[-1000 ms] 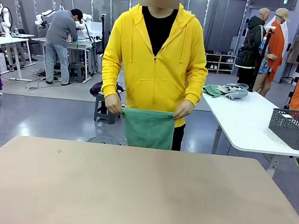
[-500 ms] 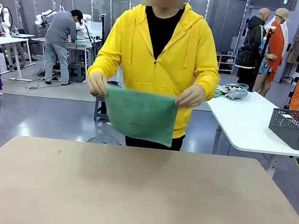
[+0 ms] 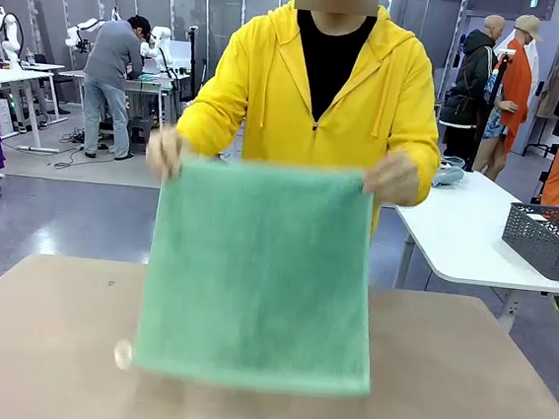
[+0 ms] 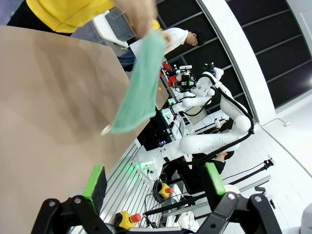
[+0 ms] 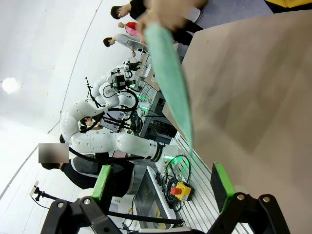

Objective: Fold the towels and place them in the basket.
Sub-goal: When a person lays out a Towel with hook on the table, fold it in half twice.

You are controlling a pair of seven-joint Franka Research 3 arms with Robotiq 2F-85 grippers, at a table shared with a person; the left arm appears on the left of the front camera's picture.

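A person in a yellow hoodie stands at the far side and holds a mint green towel (image 3: 259,272) by its two top corners. It hangs spread flat over the beige table (image 3: 461,385), with a small loop at its lower left corner. The dark grey mesh basket (image 3: 549,238) stands on a white side table at the right. In the left wrist view my left gripper (image 4: 156,180) is open and holds nothing, well short of the towel (image 4: 139,87). In its own view my right gripper (image 5: 162,185) is open too, with the towel (image 5: 170,73) edge-on ahead.
The white side table (image 3: 464,242) stands to the right of the beige table, and a pale cloth item (image 3: 450,173) lies on it behind the person's elbow. The basket (image 4: 119,23) shows at the top of the left wrist view. Other people stand farther back.
The person has raised the green towel from waist height, spread it wide and brought it forward over the table. Both grippers stay open.
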